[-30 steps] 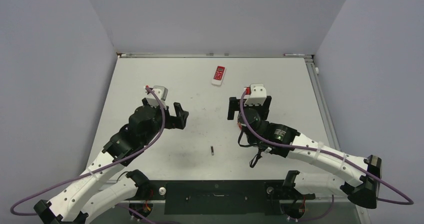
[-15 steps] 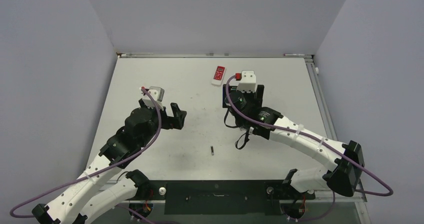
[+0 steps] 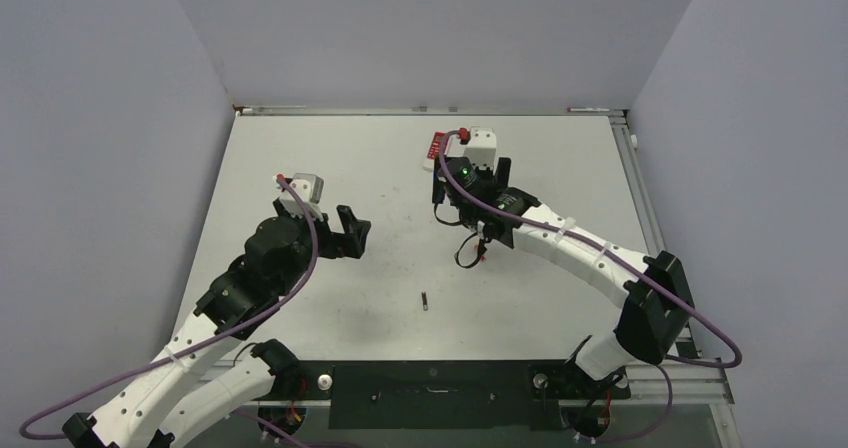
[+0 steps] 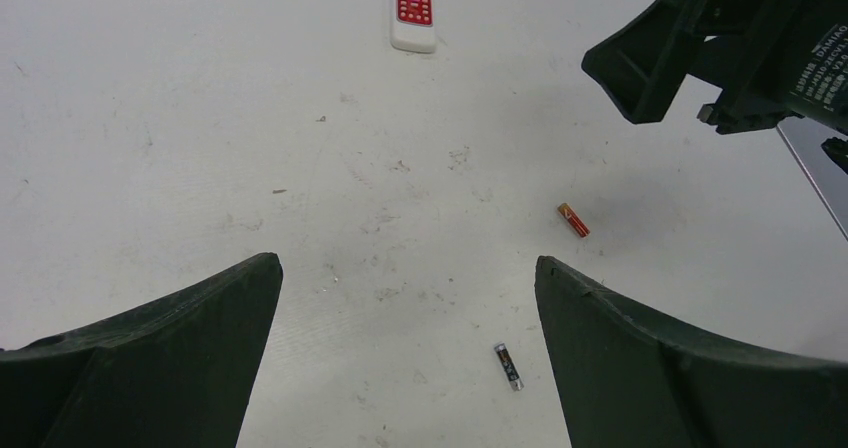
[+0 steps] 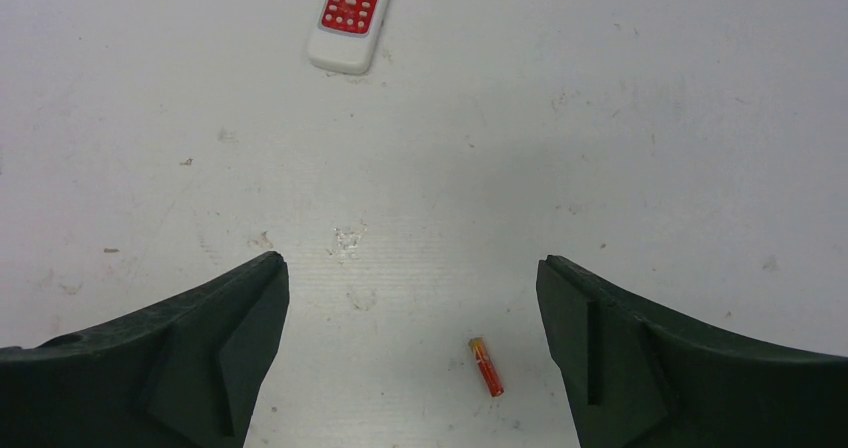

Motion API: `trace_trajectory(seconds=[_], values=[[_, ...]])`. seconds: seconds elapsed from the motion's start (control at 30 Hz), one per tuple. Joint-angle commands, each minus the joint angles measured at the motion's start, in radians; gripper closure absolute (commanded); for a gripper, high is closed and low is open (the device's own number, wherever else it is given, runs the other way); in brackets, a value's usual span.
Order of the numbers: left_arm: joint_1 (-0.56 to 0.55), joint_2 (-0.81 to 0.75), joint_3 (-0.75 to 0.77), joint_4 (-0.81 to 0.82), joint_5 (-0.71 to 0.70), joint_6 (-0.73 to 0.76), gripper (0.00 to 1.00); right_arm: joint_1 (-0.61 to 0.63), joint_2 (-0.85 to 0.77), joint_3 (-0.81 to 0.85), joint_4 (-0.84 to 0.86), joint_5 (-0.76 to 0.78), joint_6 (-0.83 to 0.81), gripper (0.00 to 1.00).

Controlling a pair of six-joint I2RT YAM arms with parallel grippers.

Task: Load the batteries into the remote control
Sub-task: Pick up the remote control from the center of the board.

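L tool (image 4: 407, 263): wide open, empty; only bare table (image 4: 150, 148) shows betw its two dark fingers.
R tool (image 5: 410, 260): also spread wide, nothing gripped.
Remote: small white rectangular plastic remote control (image 5: 353, 13), red button panel up, flat on table. Ahead of R tool, a bit left of its centre line, well clear of its fingers. Also far ahead of L tool. In top view partly hidden by R wrist.
Battery 1: tiny slim red-orange cylinder (image 5: 486, 366), lying on table betw R tool's fingers, nearer the one on the wrist view's right, not touching it. From L tool: ahead & off to the right.
Battery 2: tiny slim dark cylinder (image 4: 508, 366), on table just inside L tool's finger on its wrist view's right, apart from it. Well apart from remote.
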Motion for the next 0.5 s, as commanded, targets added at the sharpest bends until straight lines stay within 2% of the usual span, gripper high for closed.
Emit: trace_trajectory(seconds=[0.0, 0.3, 0.47], values=[[0.008, -0.017, 0.039, 0.005, -0.009, -0.005, 0.04, -0.041, 0.057, 0.086, 0.007, -0.085, 0.036, 0.06], [0.013, -0.017, 0.036, 0.008, 0.007, -0.008, 0.04, -0.093, 0.237, 0.22, 0.01, -0.178, 0.07, 0.06], [0.013, -0.011, 0.034, 0.008, 0.008, -0.016, 0.04, -0.115, 0.322, 0.28, 0.02, -0.156, 0.094, 0.06]])
